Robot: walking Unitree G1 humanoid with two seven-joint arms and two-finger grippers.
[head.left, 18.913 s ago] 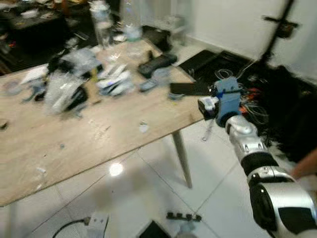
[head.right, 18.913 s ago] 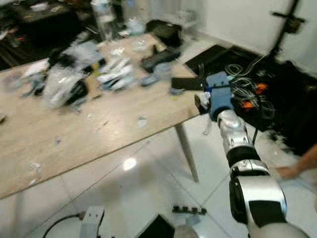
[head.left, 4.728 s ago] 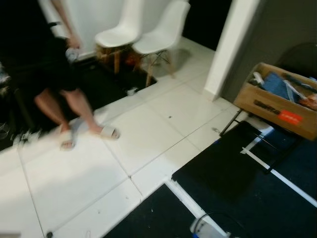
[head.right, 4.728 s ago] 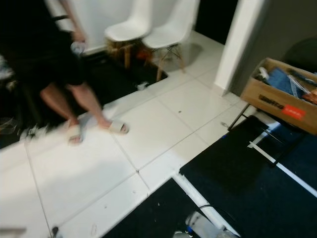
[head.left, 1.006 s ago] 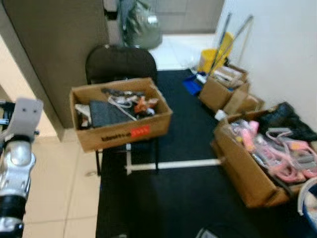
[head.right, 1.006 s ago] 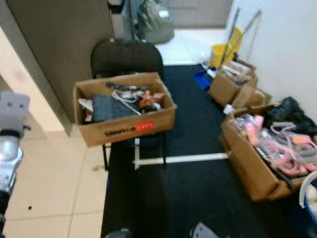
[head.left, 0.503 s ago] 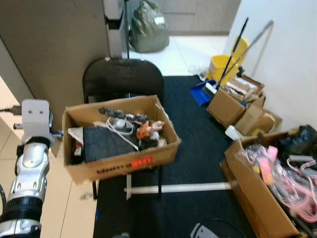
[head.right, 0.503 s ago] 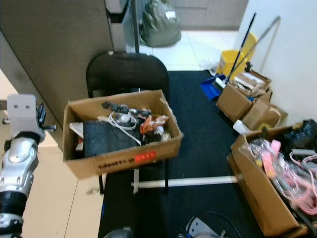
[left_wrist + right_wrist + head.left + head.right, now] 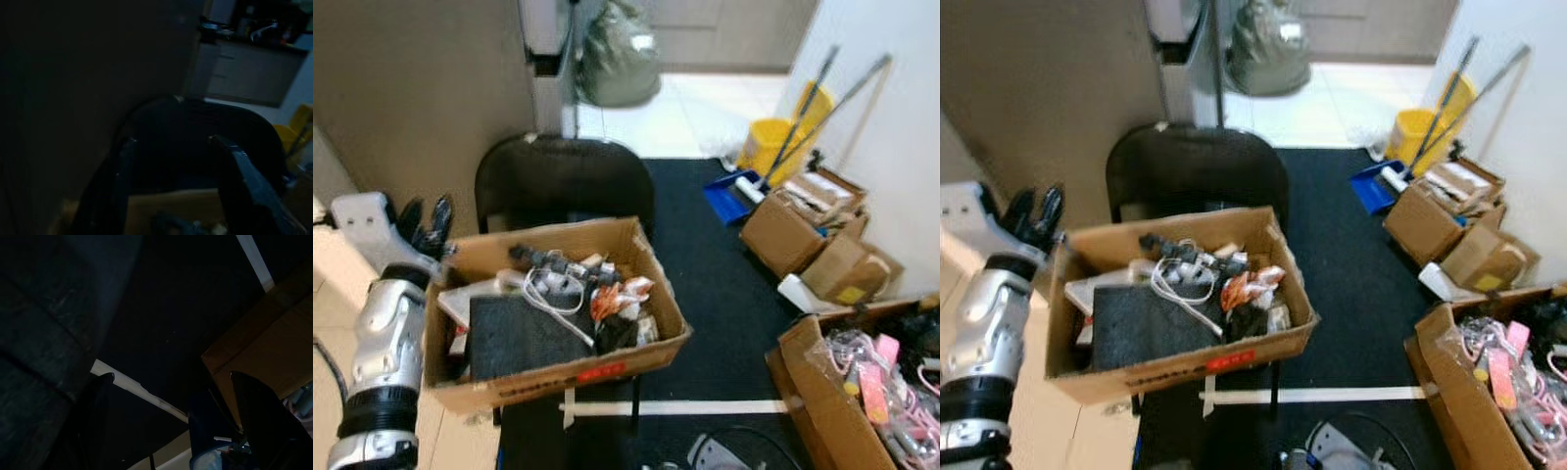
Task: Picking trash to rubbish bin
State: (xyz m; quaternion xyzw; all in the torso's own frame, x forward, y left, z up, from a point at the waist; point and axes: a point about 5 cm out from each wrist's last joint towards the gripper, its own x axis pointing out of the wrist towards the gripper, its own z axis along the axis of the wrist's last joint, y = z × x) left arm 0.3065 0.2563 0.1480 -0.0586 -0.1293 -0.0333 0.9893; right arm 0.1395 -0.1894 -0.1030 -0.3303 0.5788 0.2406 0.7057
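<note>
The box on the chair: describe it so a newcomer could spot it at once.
Start at the black chair by the grey wall. The open cardboard box sits on its seat, raised off the floor unlike the other boxes, with a red label on its front.

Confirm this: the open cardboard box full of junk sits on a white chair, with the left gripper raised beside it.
Wrong on one count: the chair is black, not white, as the left eye view shows. The open cardboard box of junk does sit on it, with the left gripper raised beside it.
</note>
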